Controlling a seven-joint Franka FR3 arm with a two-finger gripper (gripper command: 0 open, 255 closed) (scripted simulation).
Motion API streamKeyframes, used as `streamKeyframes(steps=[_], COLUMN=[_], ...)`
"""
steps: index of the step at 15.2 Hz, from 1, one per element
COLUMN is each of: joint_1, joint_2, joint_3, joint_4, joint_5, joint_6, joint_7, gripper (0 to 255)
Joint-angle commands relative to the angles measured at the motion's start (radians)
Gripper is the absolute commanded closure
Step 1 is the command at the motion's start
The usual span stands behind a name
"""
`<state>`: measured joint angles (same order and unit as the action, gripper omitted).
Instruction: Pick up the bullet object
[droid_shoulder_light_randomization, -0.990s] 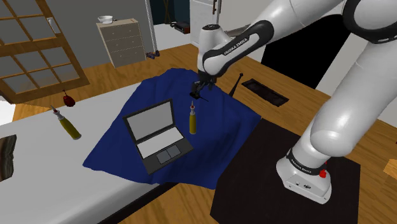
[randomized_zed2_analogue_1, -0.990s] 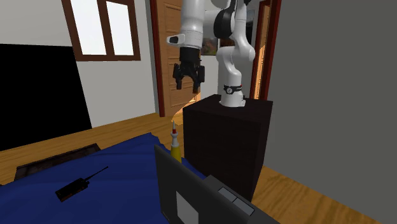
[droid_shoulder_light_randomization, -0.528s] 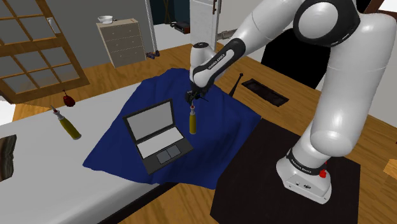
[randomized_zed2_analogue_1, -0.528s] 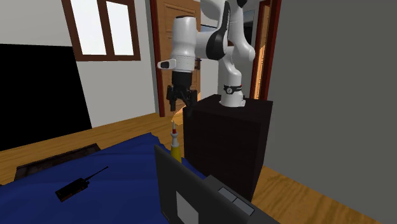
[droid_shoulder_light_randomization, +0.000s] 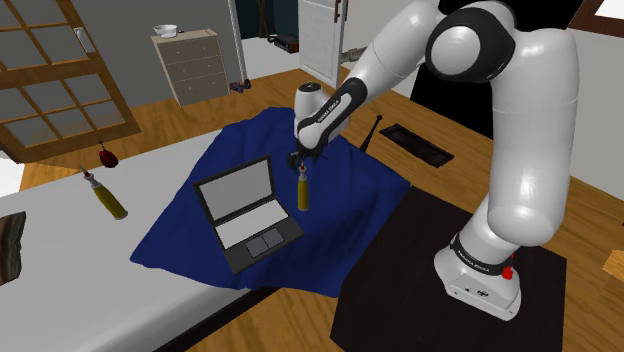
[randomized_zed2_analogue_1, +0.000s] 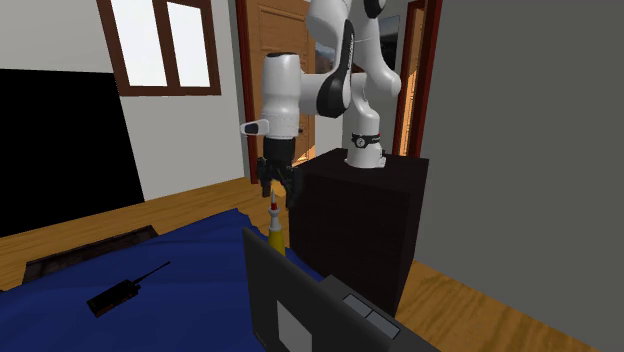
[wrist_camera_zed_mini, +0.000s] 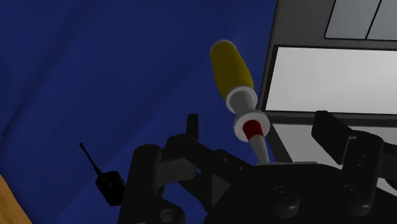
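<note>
The bullet object (droid_shoulder_light_randomization: 303, 190) is yellow with a white neck and a red band near its tip. It stands upright on the blue cloth (droid_shoulder_light_randomization: 345, 215) beside the laptop (droid_shoulder_light_randomization: 245, 212). My gripper (droid_shoulder_light_randomization: 303, 160) hangs straight above it, fingers pointing down and open. From the second exterior view the gripper (randomized_zed2_analogue_1: 277, 192) is just over the bullet (randomized_zed2_analogue_1: 274, 235), its fingertips level with the red tip. In the wrist view the bullet (wrist_camera_zed_mini: 233, 79) points up between the spread fingers (wrist_camera_zed_mini: 193, 125), and neither touches it.
A second yellow bullet-like thing (droid_shoulder_light_randomization: 110, 198) lies on the white table at the shoulder view's left. A black handheld radio (randomized_zed2_analogue_1: 120, 293) lies on the cloth beyond the bullet. The dark stand (randomized_zed2_analogue_1: 360, 230) rises close behind, and a dresser (droid_shoulder_light_randomization: 190, 62) stands far back.
The arm has come down and a little toward the laptop, bringing the open gripper from well above the bullet to just over its tip. The bullet has not moved.
</note>
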<state>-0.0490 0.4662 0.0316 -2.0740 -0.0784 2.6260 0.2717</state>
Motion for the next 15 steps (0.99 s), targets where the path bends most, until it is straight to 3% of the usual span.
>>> streamKeyframes(steps=[1,4,5,15], joint_1=[0.003,0.004,0.004,0.003], joint_2=[0.025,0.043,0.044,0.031], joint_3=[-0.002,-0.003,-0.003,-0.002], joint_4=[0.005,0.007,0.009,0.006], joint_5=[-0.003,-0.004,-0.004,-0.003], joint_6=[0.02,0.035,0.035,0.026], joint_7=[0.004,0.006,0.006,0.005], gripper=[0,0,255,255])
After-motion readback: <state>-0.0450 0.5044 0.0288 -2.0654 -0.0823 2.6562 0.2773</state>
